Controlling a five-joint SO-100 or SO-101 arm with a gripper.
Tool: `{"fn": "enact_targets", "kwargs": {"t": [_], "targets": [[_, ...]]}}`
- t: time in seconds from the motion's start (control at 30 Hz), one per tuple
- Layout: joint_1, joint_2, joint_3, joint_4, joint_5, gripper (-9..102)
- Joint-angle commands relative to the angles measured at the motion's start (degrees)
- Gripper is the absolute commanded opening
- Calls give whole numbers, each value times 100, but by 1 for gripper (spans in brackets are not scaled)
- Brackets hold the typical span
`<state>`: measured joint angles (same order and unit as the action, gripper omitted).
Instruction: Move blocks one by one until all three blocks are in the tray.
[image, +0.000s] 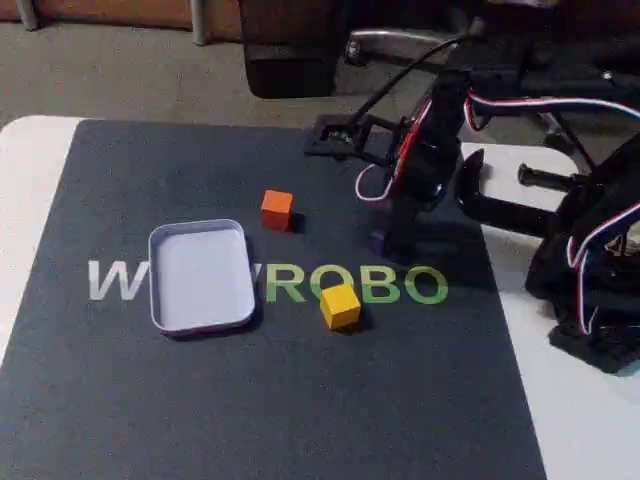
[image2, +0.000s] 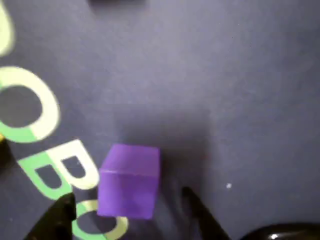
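Note:
In the wrist view, the purple block (image2: 129, 180) rests on the dark mat with my gripper (image2: 127, 197) open around it; one dark fingertip (image2: 60, 212) is to its left and the other to its right, each with a gap to the cube. In the fixed view the gripper (image: 393, 245) is lowered to the mat, and a sliver of the purple block (image: 377, 240) shows at its left side. The orange block (image: 277, 210) sits behind the tray's right corner. In front of the mat's lettering is the yellow block (image: 340, 305). The pale tray (image: 165, 300) lies to the left with nothing in it.
The dark mat (image: 280, 400) carries white and green lettering. A black clamp (image: 500, 200) and the arm's base with its wires (image: 590, 280) stand on the white table at the right. A chair base is behind the table.

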<state>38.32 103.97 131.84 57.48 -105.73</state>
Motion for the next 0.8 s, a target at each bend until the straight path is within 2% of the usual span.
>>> {"fn": "enact_targets", "kwargs": {"t": [0.0, 0.43, 0.67, 0.77], "targets": [[18, -18, -79, -18, -123, 25], [-176, -413, -79, -334, -97, 22], [-220, -457, -79, -404, -79, 14], [-246, -457, -79, -404, -35, 7]]}}
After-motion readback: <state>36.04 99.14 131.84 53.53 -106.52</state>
